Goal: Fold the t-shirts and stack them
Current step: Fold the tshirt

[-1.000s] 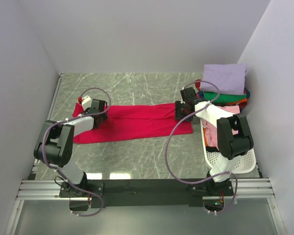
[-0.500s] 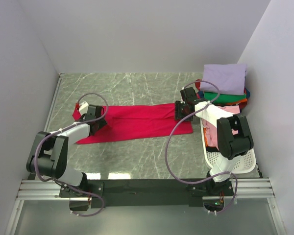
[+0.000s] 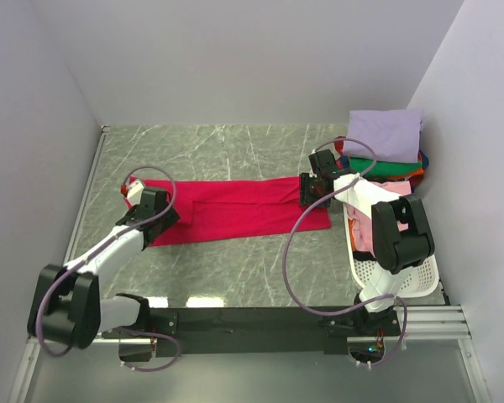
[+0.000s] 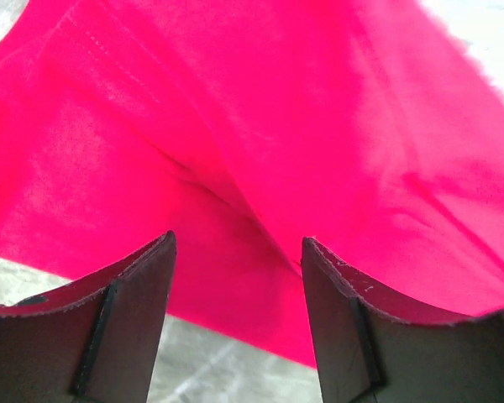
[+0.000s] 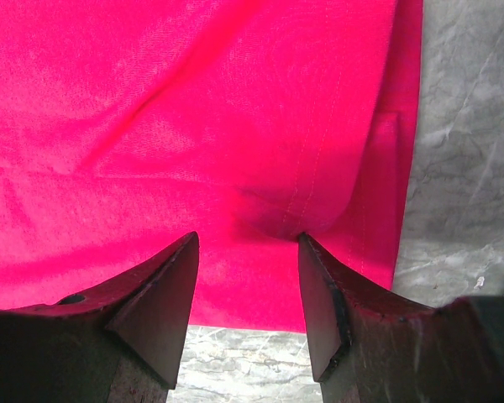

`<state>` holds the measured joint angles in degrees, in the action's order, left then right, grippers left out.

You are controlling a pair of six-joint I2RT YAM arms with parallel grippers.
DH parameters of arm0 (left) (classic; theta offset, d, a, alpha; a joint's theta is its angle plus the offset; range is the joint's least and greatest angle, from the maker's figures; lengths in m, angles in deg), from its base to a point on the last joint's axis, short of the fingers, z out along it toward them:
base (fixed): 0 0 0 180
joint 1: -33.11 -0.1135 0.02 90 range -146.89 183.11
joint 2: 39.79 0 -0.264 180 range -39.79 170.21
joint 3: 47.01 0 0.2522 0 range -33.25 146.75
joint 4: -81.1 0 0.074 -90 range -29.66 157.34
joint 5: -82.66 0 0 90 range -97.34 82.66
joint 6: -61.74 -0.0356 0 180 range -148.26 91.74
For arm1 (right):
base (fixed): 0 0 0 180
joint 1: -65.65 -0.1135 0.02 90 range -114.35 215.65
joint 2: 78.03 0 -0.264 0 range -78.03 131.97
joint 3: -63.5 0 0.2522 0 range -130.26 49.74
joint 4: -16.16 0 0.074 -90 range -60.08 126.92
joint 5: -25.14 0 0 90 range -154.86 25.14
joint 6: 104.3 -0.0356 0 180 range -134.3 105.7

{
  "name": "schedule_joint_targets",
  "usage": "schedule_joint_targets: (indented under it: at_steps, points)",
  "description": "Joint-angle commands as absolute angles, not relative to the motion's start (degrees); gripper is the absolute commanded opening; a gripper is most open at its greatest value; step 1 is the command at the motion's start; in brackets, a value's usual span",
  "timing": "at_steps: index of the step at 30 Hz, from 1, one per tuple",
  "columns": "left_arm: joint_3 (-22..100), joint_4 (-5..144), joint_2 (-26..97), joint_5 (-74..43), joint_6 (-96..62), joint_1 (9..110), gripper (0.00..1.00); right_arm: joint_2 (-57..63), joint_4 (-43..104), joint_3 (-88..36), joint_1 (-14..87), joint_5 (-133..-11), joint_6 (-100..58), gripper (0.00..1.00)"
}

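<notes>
Across the middle of the grey veined table (image 3: 235, 151), running left to right, a crimson-red t-shirt (image 3: 235, 206) laid out as a long flat band. Over its left end, the left gripper (image 4: 237, 252), jaws parted, nothing clamped. Over its right end, the right gripper (image 5: 248, 243), jaws likewise released, cloth puckered just beyond the tips. At far right, a stack topped by the lavender t-shirt (image 3: 385, 134) over the green t-shirt (image 3: 378, 165); nearer, the white basket (image 3: 403, 273) with pink cloth (image 3: 363, 231).
</notes>
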<state>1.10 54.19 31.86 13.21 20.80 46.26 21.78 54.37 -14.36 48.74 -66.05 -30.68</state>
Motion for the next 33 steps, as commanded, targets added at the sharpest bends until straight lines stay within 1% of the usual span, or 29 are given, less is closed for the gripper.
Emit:
schedule_joint_targets:
  at_steps: [1, 5, 8, 15, 19, 25, 33]
  points:
    - [1.6, 52.5, 26.1, 12.1, 23.1, 47.0, 0.66, 20.7, 53.5, -15.5, 48.2, -65.9, -29.8, 0.58]
    - [4.6, 51.6, 23.4, 13.4, 22.4, 47.0, 0.68, 20.8, 53.5, -15.4, 48.3, -65.7, -29.8, 0.58]
    - [7.2, 53.4, 25.4, 15.8, 21.1, 46.9, 0.69, 20.8, 53.5, -15.5, 48.2, -66.0, -29.8, 0.58]
    - [14.2, 62.8, 38.1, 18.7, 17.7, 46.9, 0.69, 20.2, 53.4, -15.2, 48.1, -66.1, -29.8, 0.58]
    - [18.0, 63.0, 45.5, 19.3, 16.4, 46.1, 0.7, 19.7, 53.6, -15.0, 48.0, -65.9, -29.7, 0.58]
    - [16.9, 61.5, 49.6, 15.1, 16.3, 43.7, 0.7, 19.0, 53.4, -14.6, 48.1, -65.7, -29.7, 0.57]
    - [11.5, 59.9, 45.6, 12.9, 17.4, 43.7, 0.7, 19.6, 53.5, -14.8, 48.1, -65.7, -29.7, 0.58]
